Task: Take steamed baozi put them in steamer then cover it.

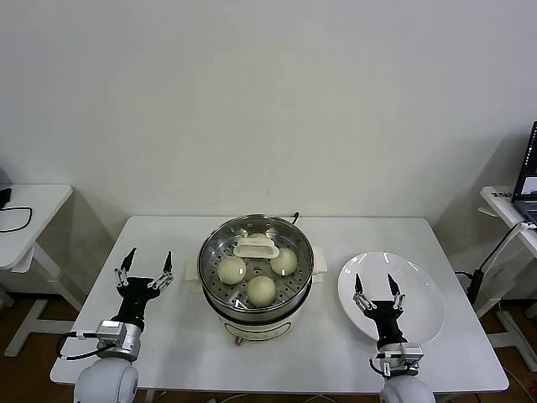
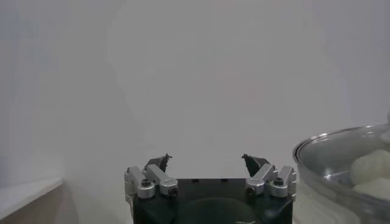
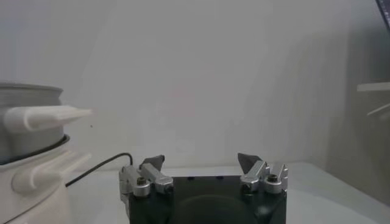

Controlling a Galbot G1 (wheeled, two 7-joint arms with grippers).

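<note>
The steamer (image 1: 252, 323) stands at the table's middle, and the glass cover with its white handle (image 1: 256, 248) lies on it. Through the glass I see three baozi (image 1: 232, 269), (image 1: 284, 261), (image 1: 261, 290); a fourth (image 1: 258, 238) shows partly behind the handle. My left gripper (image 1: 149, 256) is open and empty, left of the steamer. My right gripper (image 1: 374, 281) is open and empty above the white plate (image 1: 419, 294). In the left wrist view the left gripper (image 2: 206, 158) is open, with the cover (image 2: 341, 146) and a baozi (image 2: 375, 167) beside it. In the right wrist view the right gripper (image 3: 200, 158) is open beside the steamer (image 3: 30, 176).
The white table (image 1: 168, 336) holds the steamer and the plate, which has nothing on it. A black cable (image 3: 97, 167) runs behind the steamer. Side tables stand at far left (image 1: 33, 206) and far right (image 1: 512, 210), the right one with a laptop.
</note>
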